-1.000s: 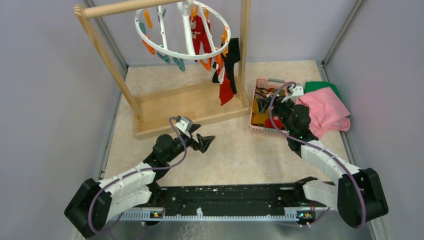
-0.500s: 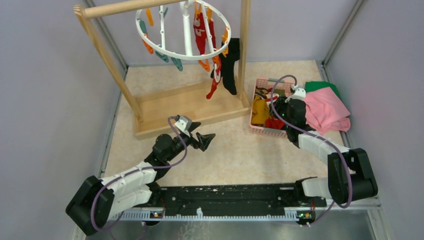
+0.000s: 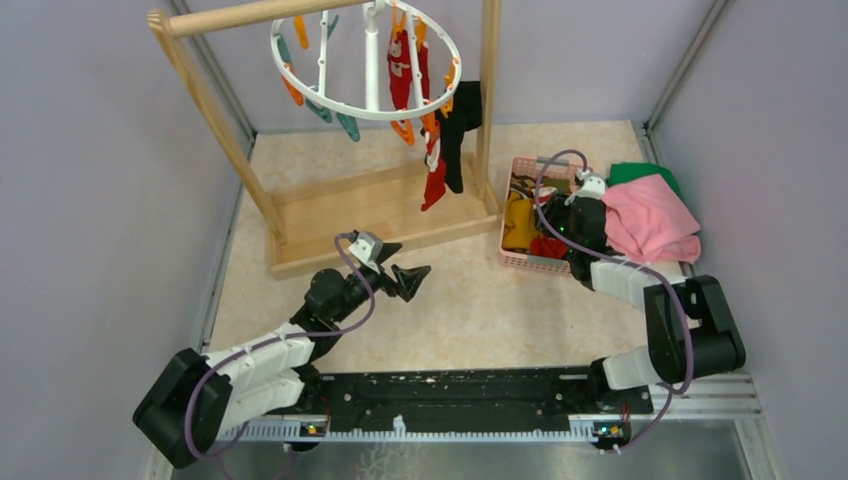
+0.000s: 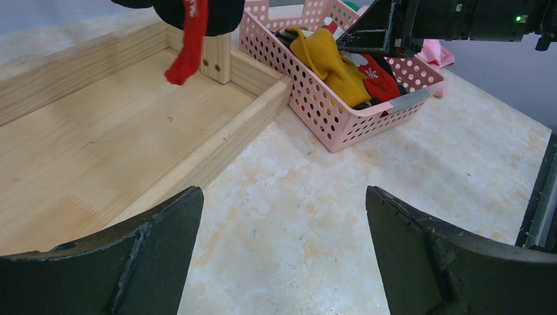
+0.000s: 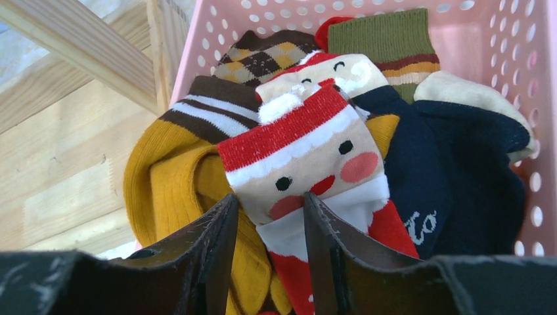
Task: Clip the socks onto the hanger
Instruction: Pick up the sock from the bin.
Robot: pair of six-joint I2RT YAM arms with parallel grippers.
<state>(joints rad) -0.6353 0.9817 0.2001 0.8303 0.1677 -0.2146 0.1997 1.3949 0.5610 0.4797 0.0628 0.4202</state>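
Note:
The white ring hanger [image 3: 366, 116] hangs from the wooden rack, with a red patterned sock [image 3: 404, 62], a black sock [image 3: 460, 125] and a red-white sock [image 3: 433, 178] clipped to it. My right gripper [image 5: 269, 197] reaches into the pink basket [image 5: 512, 39], its jaws narrowed onto a red and white Santa-face sock [image 5: 309, 151] beside a yellow sock [image 5: 171, 190]. Dark blue and green striped socks lie behind. My left gripper [image 4: 282, 193] is open and empty above the table, in front of the rack base [image 4: 98, 144].
The wooden rack [image 3: 370, 210] with its base tray stands at the back left. The basket [image 3: 518, 262] sits to its right. Folded pink [image 3: 650, 220] and green [image 3: 640, 172] cloths lie right of the basket. Grey walls enclose the table.
My right arm has reached further into the basket and lowered onto the socks. The hanger ring has swung, and the hanging socks shifted. The left arm has not moved.

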